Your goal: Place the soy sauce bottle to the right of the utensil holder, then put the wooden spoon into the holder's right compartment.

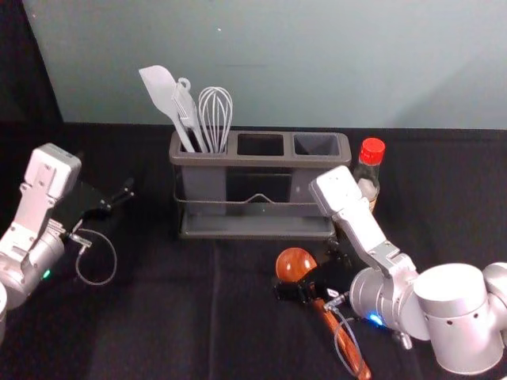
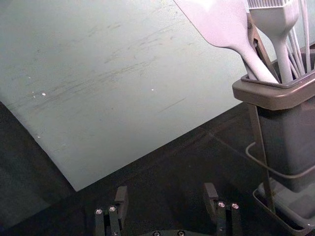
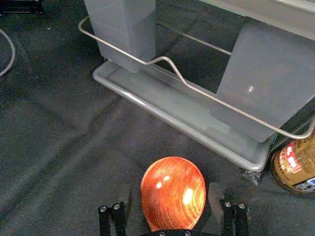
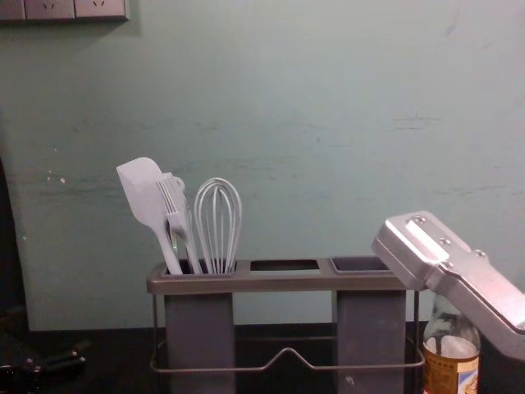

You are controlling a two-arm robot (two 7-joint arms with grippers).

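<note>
R claw point(image 1: 310, 274) (1 of 2), low over cloth in front of holder: its 2 fingers are apart, one each side of the wooden spoon point(image 1: 295, 264), per R wrist view. 1 spoon, lying on the black cloth point(image 1: 166, 317); round bowl just L of & beyond claw in head view, handle running under claw, back twd robot & a bit R. 1 cable loop point(image 1: 339, 348) by R wrist, on robot's side of claw.

Just beyond claw, mostly to its L: 1 utensil holder point(image 1: 261, 160), upright, w/ 3 compartments, 2 grey cups point(image 4: 199, 341) (L & R), 1 wire rail point(image 3: 170, 60) & 1 base tray point(image 1: 257, 235). L compartment has 3 pale utensils: 1 spatula point(image 1: 161, 89), 1 brush point(image 1: 186, 109), 1 whisk point(image 1: 215, 119), heads up, & 1 more utensil behind brush.

Beyond claw & to its R: 1 soy sauce bottle point(image 1: 369, 170), red cap, upright, right beside holder's R end, so R of holder; R arm partly covers it in chest view.

Well L of R claw, past holder's L end: L claw point(image 1: 117, 200), parked, fingers wide apart. 1 cable loop there too.

Farthest out, behind holder: 1 pale wall point(image 4: 287, 123), 3 socket plates point(image 4: 49, 8) up top L in chest view
</note>
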